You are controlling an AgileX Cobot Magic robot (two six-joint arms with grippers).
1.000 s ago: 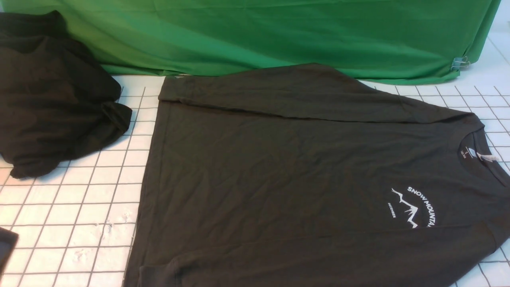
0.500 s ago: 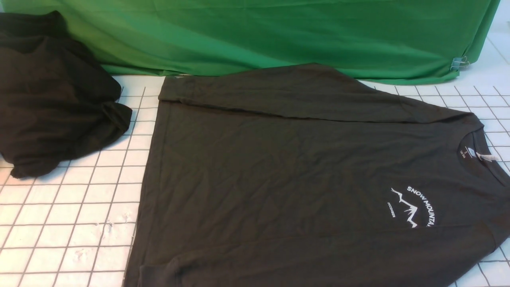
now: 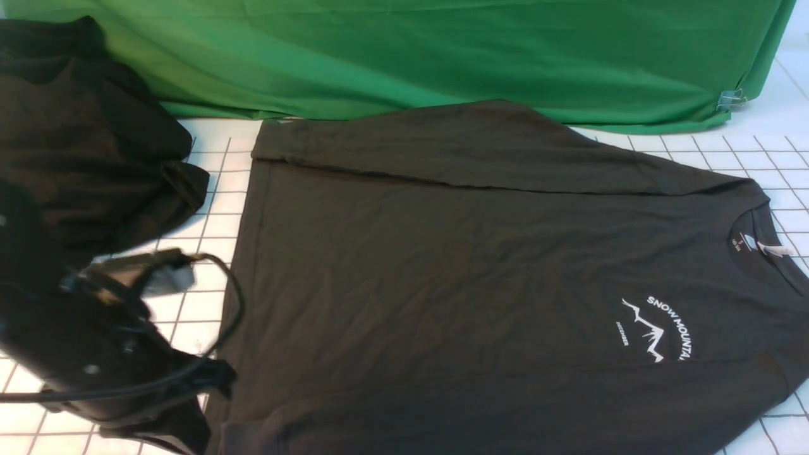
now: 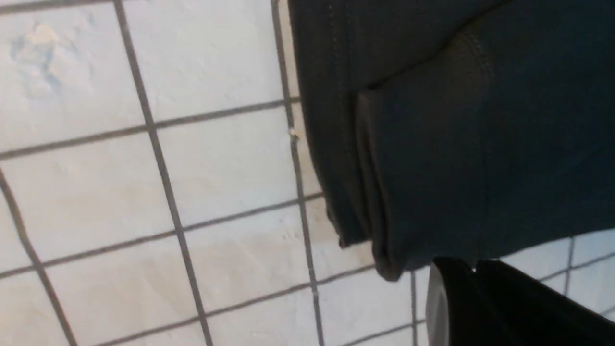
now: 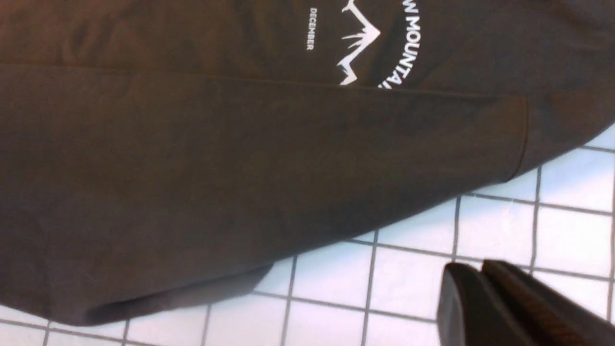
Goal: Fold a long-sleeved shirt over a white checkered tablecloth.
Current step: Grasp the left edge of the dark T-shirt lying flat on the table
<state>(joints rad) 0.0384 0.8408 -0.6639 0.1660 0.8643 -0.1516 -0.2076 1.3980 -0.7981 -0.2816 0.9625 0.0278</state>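
Broadly, the long-sleeved shirt [image 3: 474, 265] lay flat across the middle and right of the white checkered tablecloth [image 3: 708, 155] that covered the surface, collar to the right and hem to the left. Its white mountain print [image 3: 657, 328] faced up near the right end, and a white neck label [image 3: 774, 249] showed inside the collar. The far sleeve was folded in along the far edge of the body, and the near sleeve lay folded along the near edge, just below the print.

The left arm [image 3: 76, 354] reached in at the near left, blurred, with a cable looping towards the shirt's hem. From its wrist camera, the left hand [image 4: 473, 271] hung over bare tablecloth just beside the sleeve cuff [image 4: 432, 182] at the near left corner of the shirt. Its fingers looked pressed together and empty, though only the tips showed. The right hand [image 5: 480, 269] was closed with nothing between its fingers, above bare squares of the tablecloth on the near side of the shirt, a little apart from the sleeve edge.

A black heap of cloth [image 3: 82, 145] sat at the far left, apart from the shirt. A green fabric sheet [image 3: 411, 50] hung along the far side, pinned by a clip [image 3: 730, 100] at its right end
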